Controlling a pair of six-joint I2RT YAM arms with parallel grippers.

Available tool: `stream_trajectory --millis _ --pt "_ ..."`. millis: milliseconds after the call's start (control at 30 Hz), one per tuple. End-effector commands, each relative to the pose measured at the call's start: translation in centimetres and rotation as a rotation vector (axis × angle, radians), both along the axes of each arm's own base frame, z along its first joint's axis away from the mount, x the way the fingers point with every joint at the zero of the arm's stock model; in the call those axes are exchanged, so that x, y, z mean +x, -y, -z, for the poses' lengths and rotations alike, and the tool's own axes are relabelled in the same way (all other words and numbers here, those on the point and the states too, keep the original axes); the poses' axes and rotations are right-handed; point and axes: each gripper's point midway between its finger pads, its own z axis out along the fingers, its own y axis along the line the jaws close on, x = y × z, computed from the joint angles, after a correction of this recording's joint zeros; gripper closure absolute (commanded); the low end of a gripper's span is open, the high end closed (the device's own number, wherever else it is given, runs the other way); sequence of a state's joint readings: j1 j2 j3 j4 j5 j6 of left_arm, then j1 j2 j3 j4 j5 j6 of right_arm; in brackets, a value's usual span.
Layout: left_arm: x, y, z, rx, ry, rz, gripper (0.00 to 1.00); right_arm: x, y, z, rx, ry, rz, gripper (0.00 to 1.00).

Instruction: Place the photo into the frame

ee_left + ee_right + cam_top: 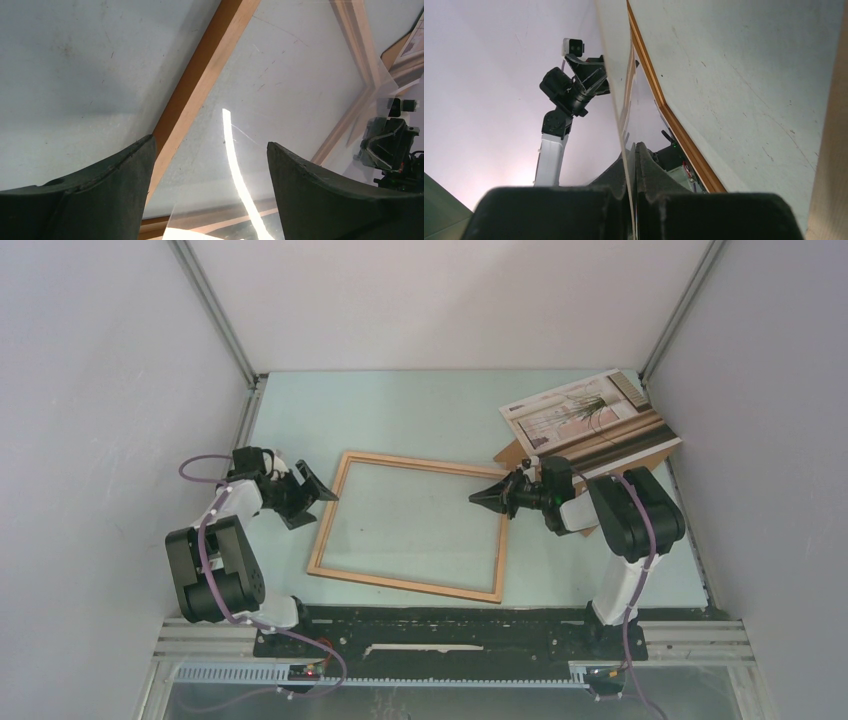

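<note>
Wide open at L gripper [318, 508], nothing btwn fingers. Poised over L rail of frame [405, 585], nr its far-L corner. In L wrist view [210, 145], wooden rail [200, 90] running diagonally up from beside L finger, w/ pale table on one side and frame opening on the other. Touching rail or not: can't tell.

Clamped fully shut at R gripper [473, 499] on a thin clear sheet [616, 50]. Seen edge-on in R wrist view, rising from btwn closed fingertips [634, 147] to top of pic, w/ frame rail [671, 125] just beside it. Pointing L in top view, tips just inside frame's R rail nr far-R corner. Also faintly visible in L wrist view as a see-through layer over frame opening, bright glare streak across it. Exact tilt of sheet: can't tell.

Lying flat on table [420, 410], mid-workspace btwn both arms, a bit skewed: the frame, w/ table surface showing through its opening.

At back-R of table, beyond frame's far-R corner and apart from it: photo [590, 412], resting skewed on top of brown backing board [517, 453], far corner close to R wall. White border, thin dark plant lines, dark brown stripes along near-R side. Not yet in frame, and not touched by either gripper. Near edge partly hidden behind R arm in top view.
</note>
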State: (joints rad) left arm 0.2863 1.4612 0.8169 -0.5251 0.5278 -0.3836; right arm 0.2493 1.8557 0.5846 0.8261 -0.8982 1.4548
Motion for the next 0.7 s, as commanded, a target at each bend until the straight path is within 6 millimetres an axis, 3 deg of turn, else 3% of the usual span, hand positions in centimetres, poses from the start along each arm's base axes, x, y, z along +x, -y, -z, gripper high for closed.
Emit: stream_trajectory --millis 0,300,667 --pt "0.9 0.1 -0.9 -0.001 0.053 0.022 0.13 -0.1 0.0 -0.7 -0.02 0.064 -0.007 1.0" --pt "0.8 0.1 -0.9 0.001 0.054 0.021 0.12 -0.8 0.3 -0.2 -0.081 0.09 -0.031 1.0" --pt "0.8 0.1 -0.9 0.001 0.054 0.022 0.1 -1.6 -0.7 -0.2 -0.05 0.103 -0.083 1.0"
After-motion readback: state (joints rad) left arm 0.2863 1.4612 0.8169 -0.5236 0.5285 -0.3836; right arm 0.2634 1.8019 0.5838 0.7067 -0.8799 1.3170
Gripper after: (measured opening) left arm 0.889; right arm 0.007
